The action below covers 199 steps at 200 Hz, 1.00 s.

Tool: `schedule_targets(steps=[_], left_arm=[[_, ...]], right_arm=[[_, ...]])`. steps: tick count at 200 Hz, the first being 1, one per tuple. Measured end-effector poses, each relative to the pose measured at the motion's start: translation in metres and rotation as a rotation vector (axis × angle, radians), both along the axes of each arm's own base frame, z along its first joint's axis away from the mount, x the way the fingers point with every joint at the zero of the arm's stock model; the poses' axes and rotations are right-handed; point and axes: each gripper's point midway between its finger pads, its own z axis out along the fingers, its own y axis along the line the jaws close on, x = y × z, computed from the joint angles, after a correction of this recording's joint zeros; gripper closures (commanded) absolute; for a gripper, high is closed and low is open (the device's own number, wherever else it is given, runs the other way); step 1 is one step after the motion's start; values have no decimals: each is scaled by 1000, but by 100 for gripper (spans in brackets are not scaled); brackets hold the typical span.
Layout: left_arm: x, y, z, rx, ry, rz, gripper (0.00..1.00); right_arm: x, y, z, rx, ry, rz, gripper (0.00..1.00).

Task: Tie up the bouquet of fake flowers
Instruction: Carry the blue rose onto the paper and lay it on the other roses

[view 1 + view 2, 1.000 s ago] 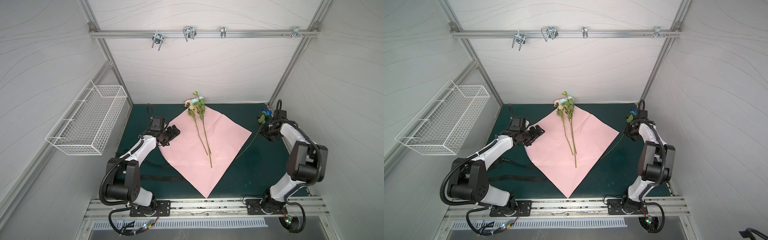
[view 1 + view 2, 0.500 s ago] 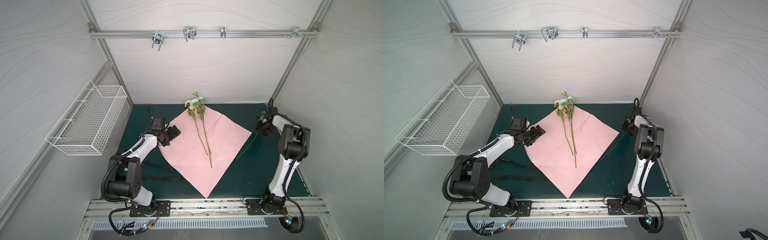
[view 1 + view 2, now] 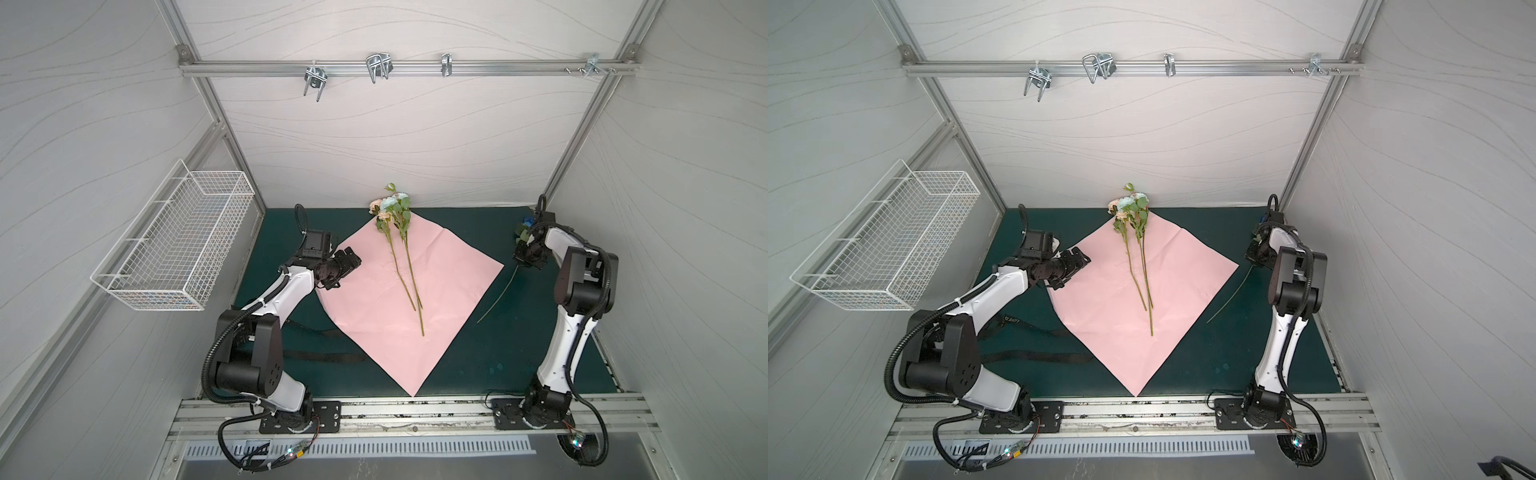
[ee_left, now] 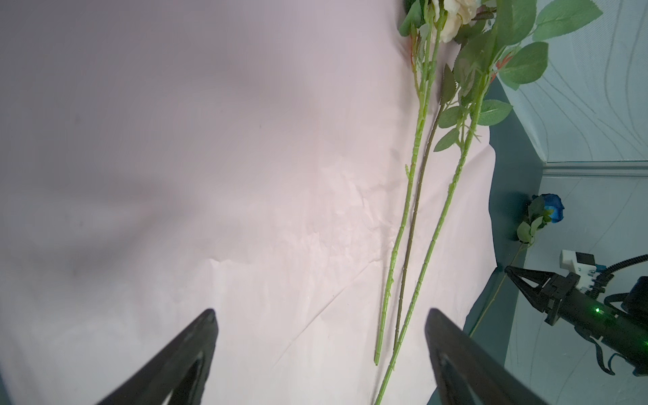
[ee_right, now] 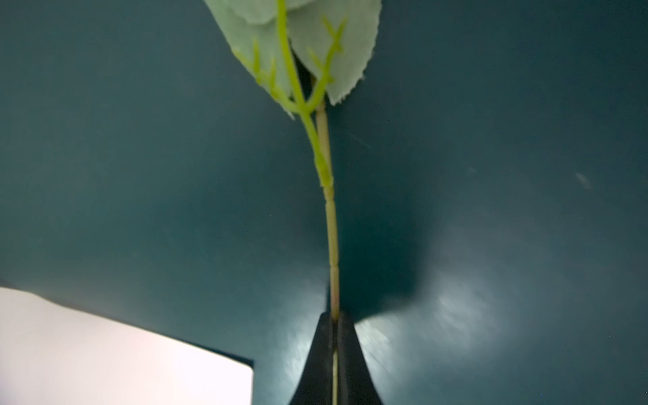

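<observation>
**Location.** The bouquet of fake flowers [image 3: 394,210] is not yet gathered. Its peach and pale blue-white blooms lie at the far corner of the pink paper sheet [image 3: 440,286]. Their stems run side by side down the middle of the sheet. A separate blue rose [image 3: 528,221] sits off the sheet, to the right, over the dark green bench [image 3: 498,365]. Its thin stem trails toward the sheet's right corner. Whether the bloom rests on the bench or is raised cannot be told. A black ribbon [image 3: 324,355] lies untied on the bench near the sheet's left edge.

**Gripper state.** The right gripper [image 5: 335,317] is clamped on the blue rose's stem below the lowest leaves, with only the stem between its jaws. The left gripper [image 4: 319,312] hangs over the sheet's left edge with its jaws wide apart, holding nothing.

**Handling.** By appearance, each stem is light, thin and springy. Expect it to flex and swing when lifted from one point. The smooth plastic may also twist in the jaws.
- Take hold on bare stem, close under the leaves.
- Do not grip petals or fabric leaves, which are likely to crush and slip.
- The paper is light and likely to shift. Lower the rose onto it rather than dragging it across.
</observation>
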Motion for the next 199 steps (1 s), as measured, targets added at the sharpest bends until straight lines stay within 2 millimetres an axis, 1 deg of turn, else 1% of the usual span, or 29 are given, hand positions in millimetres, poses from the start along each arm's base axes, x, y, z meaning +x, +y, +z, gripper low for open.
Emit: schedule_targets(steps=[10, 23, 25, 36, 48, 58, 59, 64, 66, 68, 71, 78, 91, 97, 99, 105, 108, 113, 114, 118, 128, 131, 134, 135, 146, 155, 168, 181, 199], left_arm=[[0, 0, 0, 0, 0, 0, 7], [0, 0, 0, 0, 0, 0, 7], [0, 0, 0, 0, 0, 0, 7], [0, 0, 0, 0, 0, 0, 7], [0, 0, 0, 0, -1, 0, 7], [0, 0, 0, 0, -1, 0, 7], [0, 0, 0, 0, 0, 0, 7], [0, 0, 0, 0, -1, 0, 7], [0, 0, 0, 0, -1, 0, 7], [0, 0, 0, -1, -1, 0, 7], [0, 0, 0, -1, -1, 0, 7], [0, 0, 0, -1, -1, 0, 7], [0, 0, 0, -1, -2, 0, 7], [0, 0, 0, -1, -1, 0, 7], [0, 0, 0, -1, -2, 0, 7], [0, 0, 0, -1, -2, 0, 7], [0, 0, 0, -1, -2, 0, 7], [0, 0, 0, -1, -2, 0, 7], [0, 0, 0, -1, -2, 0, 7], [0, 0, 0, -1, -1, 0, 7], [0, 0, 0, -2, -1, 0, 8], [0, 0, 0, -2, -1, 1, 8], [0, 0, 0, -3, -1, 1, 8], [0, 0, 0, -3, -1, 1, 8], [0, -1, 1, -3, -2, 1, 7], [0, -1, 1, -4, -1, 1, 8], [0, -1, 0, -5, -1, 1, 8], [0, -1, 0, -5, -1, 1, 8], [0, -1, 1, -6, -1, 0, 8]], right_arm=[[-2, 0, 11, -12, -8, 4, 100], [-3, 3, 35, -35, -42, 18, 100], [-3, 4, 43, -40, -56, 23, 100], [-3, 11, 69, -60, -105, 43, 100], [-3, 31, 104, -74, -176, 89, 100], [-4, 56, 130, -76, -236, 146, 100], [-4, 62, 134, -75, -246, 159, 100], [-5, 76, 145, -72, -271, 190, 100], [-5, 87, 150, -70, -285, 213, 100], [-6, 91, 153, -69, -292, 222, 100], [-7, 106, 161, -63, -310, 256, 100], [-10, 131, 171, -53, -336, 313, 100], [-17, 191, 187, -32, -380, 448, 100], [-22, 217, 190, -22, -390, 506, 100], [-23, 222, 190, -20, -392, 519, 100], [-29, 246, 191, -10, -395, 573, 100], [-32, 262, 191, -6, -396, 609, 100], [-36, 278, 191, -1, -397, 647, 100], [-38, 285, 190, 0, -396, 664, 100], [-40, 297, 190, 2, -397, 690, 100], [-48, 335, 185, 10, -389, 775, 100], [-49, 342, 183, 9, -387, 790, 100], [-51, 354, 179, 13, -382, 815, 100], [-51, 354, 179, 13, -382, 815, 100], [-56, 382, 167, 16, -358, 875, 100], [-58, 400, 155, 18, -337, 907, 100], [-60, 419, 136, 25, -304, 937, 100], [-61, 433, 118, 36, -268, 956, 100], [-59, 444, 99, 57, -227, 953, 100]])
